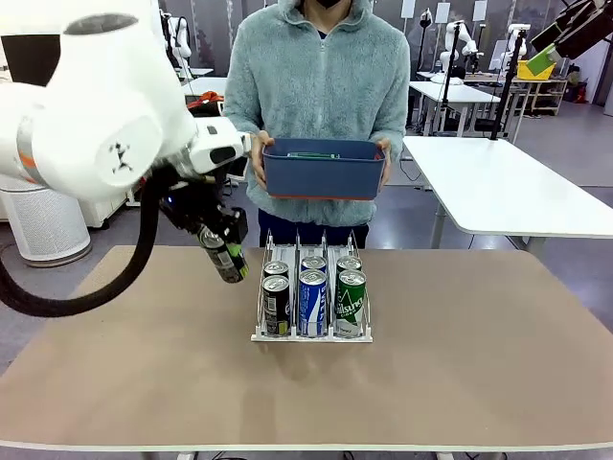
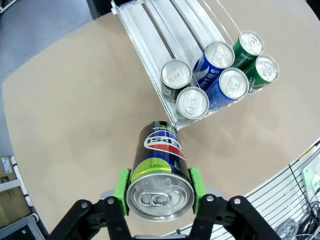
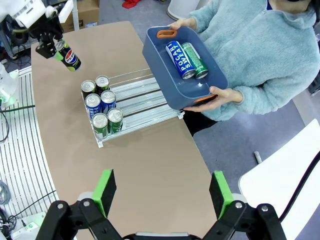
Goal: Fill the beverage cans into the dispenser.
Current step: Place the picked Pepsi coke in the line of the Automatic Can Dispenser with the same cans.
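Left gripper [image 2: 159,186] clamped on a tilted black can [image 2: 159,155], above the table [image 1: 144,383], at 9 o'clock from the dispenser [image 1: 311,337]. Dispenser: six cans [image 1: 312,299], two per lane, at the front lip. Right gripper [image 3: 162,187]: jaws wide apart, empty. At 12 o'clock, a person [image 1: 316,77] holds a blue bin [image 1: 324,177] with two cans [image 3: 187,60].

blue bin [image 1: 323,177]: raised beyond far edge | tan table [image 1: 460,364]: foreground | white table [image 1: 498,187]: behind, right
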Robot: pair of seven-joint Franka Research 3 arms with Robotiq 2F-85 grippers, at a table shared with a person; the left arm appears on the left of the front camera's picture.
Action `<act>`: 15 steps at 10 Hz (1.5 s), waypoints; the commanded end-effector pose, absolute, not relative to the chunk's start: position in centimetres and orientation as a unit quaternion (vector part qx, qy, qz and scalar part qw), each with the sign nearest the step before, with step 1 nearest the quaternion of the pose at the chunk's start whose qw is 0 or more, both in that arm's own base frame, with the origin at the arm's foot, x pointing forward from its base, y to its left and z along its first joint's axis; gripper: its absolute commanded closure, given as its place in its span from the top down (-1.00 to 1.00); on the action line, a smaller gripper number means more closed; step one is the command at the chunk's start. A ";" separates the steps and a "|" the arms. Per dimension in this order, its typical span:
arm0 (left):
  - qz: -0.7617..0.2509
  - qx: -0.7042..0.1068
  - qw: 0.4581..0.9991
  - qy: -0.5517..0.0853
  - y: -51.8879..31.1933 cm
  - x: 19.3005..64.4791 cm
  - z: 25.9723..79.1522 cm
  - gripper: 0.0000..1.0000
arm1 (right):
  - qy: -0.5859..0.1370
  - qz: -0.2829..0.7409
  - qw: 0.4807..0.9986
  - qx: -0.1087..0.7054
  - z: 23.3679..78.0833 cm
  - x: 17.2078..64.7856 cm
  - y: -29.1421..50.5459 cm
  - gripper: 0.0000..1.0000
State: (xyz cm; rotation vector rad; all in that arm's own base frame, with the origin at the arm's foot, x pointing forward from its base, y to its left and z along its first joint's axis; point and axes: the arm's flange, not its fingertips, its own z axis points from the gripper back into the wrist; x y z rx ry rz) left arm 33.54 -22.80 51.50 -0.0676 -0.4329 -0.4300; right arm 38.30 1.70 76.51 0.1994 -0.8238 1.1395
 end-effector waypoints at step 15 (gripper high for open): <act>-0.210 -0.080 0.965 -0.134 -29.5 36.5 44.6 0.15 | -0.376 0.524 0.758 0.090 76.4 38.3 1.7 1.00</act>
